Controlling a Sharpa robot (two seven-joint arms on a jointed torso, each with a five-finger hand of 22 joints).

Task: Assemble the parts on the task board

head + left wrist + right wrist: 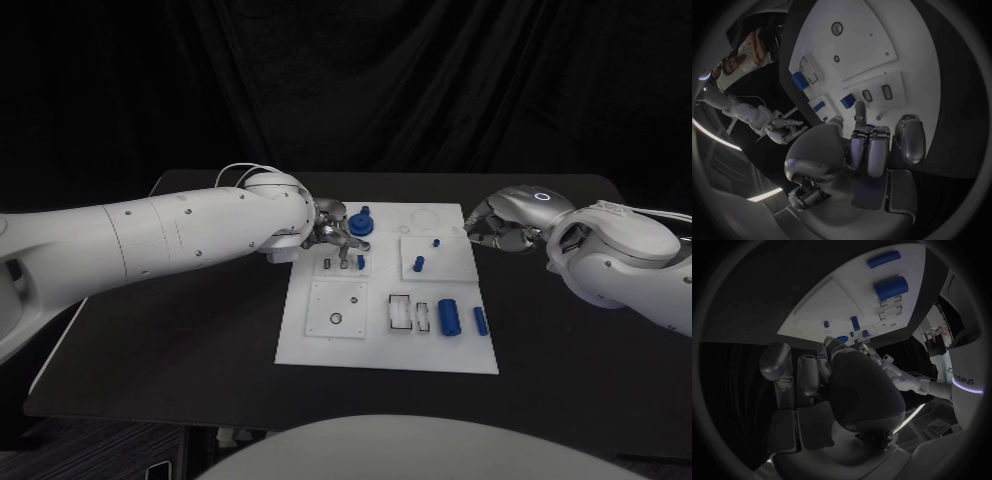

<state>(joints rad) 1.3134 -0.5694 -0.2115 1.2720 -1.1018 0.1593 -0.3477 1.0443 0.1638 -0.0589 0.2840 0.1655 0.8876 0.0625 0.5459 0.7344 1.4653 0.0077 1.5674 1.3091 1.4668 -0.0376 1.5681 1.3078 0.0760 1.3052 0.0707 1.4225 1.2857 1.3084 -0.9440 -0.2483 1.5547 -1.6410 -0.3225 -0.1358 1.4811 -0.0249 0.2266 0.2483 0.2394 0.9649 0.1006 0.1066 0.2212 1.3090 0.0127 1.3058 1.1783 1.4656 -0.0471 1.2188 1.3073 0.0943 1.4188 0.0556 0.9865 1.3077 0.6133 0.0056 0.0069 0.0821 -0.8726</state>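
The black bench [188, 330] carries the white task board [378, 345] at its middle, square to the robot. The board's far-left corner holds a round blue knob-like part [361, 220]; a short blue peg [418, 264] stands in the far-right panel, and a thick blue cylinder [449, 316] and a thinner blue bar [480, 321] lie along the near-right side, beside two rectangular slots [410, 314]. A near-left panel shows a small ring hole [336, 319].

The left arm reaches in over the board's far-left edge. Its left hand [335, 238] hangs just beside the blue knob, fingers angled down toward a small blue part [359, 263] standing near two little slots. In the left wrist view one fingertip [859, 106] sits right at that small blue piece [847, 102]; whether it pinches or only touches it I cannot tell.

The right hand [493, 222] hovers off the board's far-right edge, fingers curled loosely inward, holding nothing I can make out.

For this step, I judge the left hand should settle its fingertips on either side of the small piece, keep it upright, and line it up over its slot before pressing down. A tilt would likely jam it. The right hand would do best to stay off the board.
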